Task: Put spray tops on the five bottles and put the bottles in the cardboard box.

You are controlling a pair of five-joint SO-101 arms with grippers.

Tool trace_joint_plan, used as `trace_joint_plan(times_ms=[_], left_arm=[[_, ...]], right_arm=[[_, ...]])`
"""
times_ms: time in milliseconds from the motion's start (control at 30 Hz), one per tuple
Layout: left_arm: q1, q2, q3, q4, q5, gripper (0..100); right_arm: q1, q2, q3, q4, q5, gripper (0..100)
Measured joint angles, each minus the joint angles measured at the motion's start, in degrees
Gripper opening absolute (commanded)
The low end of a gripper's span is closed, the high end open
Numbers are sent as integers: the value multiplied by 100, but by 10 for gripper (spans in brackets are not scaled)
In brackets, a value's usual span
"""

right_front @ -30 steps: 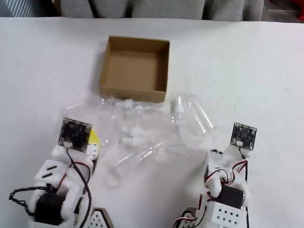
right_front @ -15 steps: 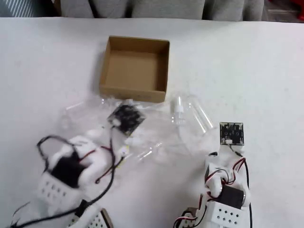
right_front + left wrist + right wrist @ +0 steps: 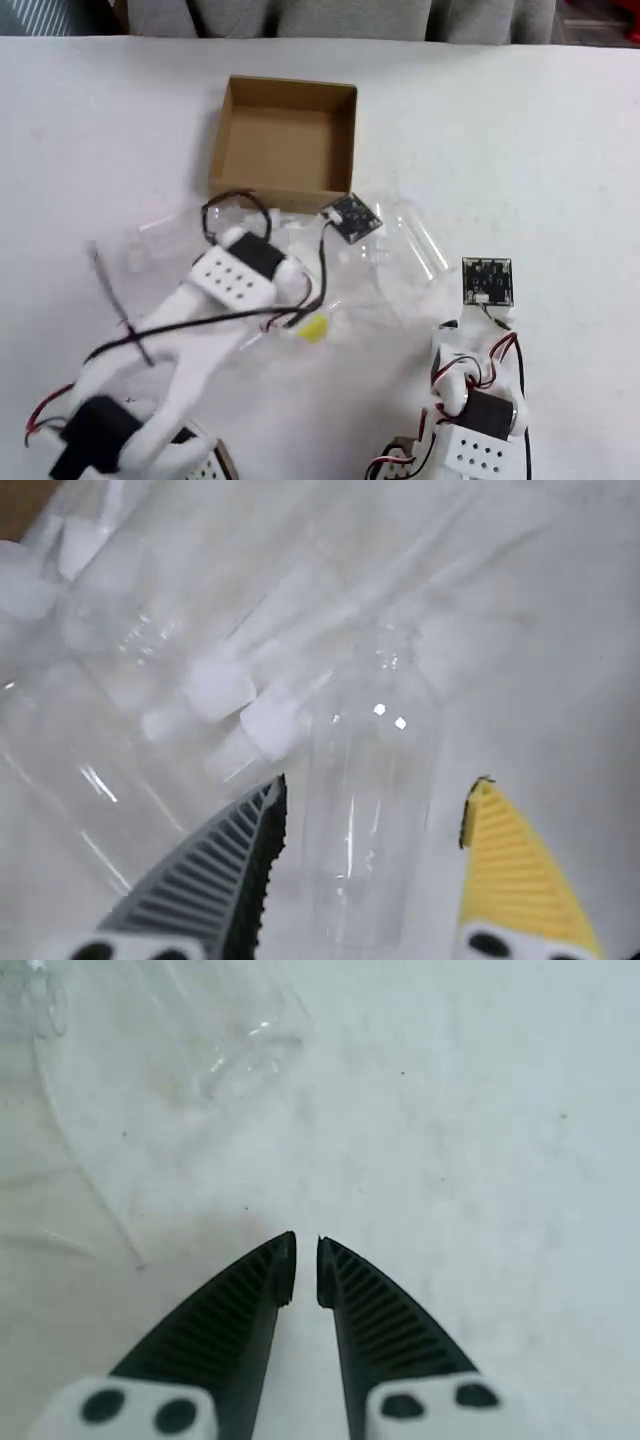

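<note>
Your left gripper [image 3: 378,790] hangs with jaws apart astride a capless bottle [image 3: 372,870] lying among spray tops [image 3: 218,688] just nearer than the box [image 3: 280,193], seemingly lined up to grasp its body, while your right gripper [image 3: 306,1265] rests at the near right, jaws together on nothing.
</note>
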Motion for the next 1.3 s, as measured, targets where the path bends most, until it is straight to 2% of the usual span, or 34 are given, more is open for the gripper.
trace_joint_plan(times_ms=[167,267,433,1067,1300], left_arm=[[0,949,-598,-9,-114,287],[0,1257,-826,18,-475,287],[0,1600,-1046,211,-615,288],[9,2145,-1073,-387,-607,285],[105,2558,-1327,-475,-290,270]], right_arm=[[0,0,0,0,0,15],[0,0,0,0,0,15],[0,0,0,0,0,15],[0,0,0,0,0,15],[0,0,0,0,0,15]])
